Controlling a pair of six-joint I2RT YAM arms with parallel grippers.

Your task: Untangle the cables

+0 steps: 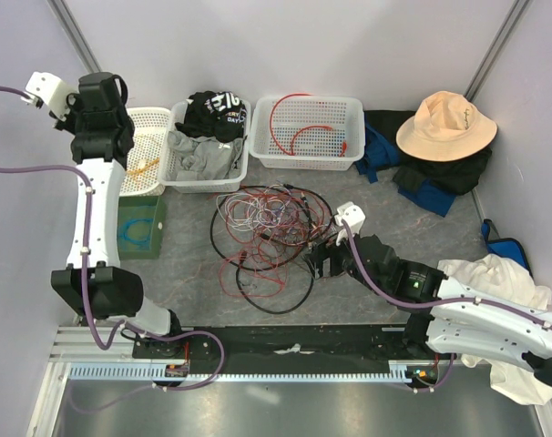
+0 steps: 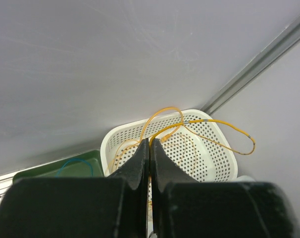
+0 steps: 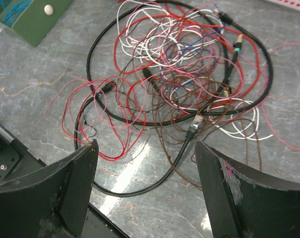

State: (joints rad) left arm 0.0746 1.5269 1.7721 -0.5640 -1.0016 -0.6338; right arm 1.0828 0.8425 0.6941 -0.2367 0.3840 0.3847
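Looking from above, the cables (image 1: pixel 267 232) lie heaped on the desk (image 1: pixel 394 228) just ahead of the right hand (image 1: pixel 319 260). Left wrist: left hand (image 2: pixel 150 145) closed tight by a yellow cable (image 2: pixel 224 125); whether it is pinched is unclear. Right wrist: spread wide, empty. I'd pick the nearest red loop (image 3: pixel 90 124), not the knot.

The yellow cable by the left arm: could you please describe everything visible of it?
The yellow cable is thin and flexible, plastic-looking, with a small grey band. It loops loosely over the white perforated basket, one loop passing its rim. It reaches the tips of the shut left gripper; whether they pinch it is unclear.
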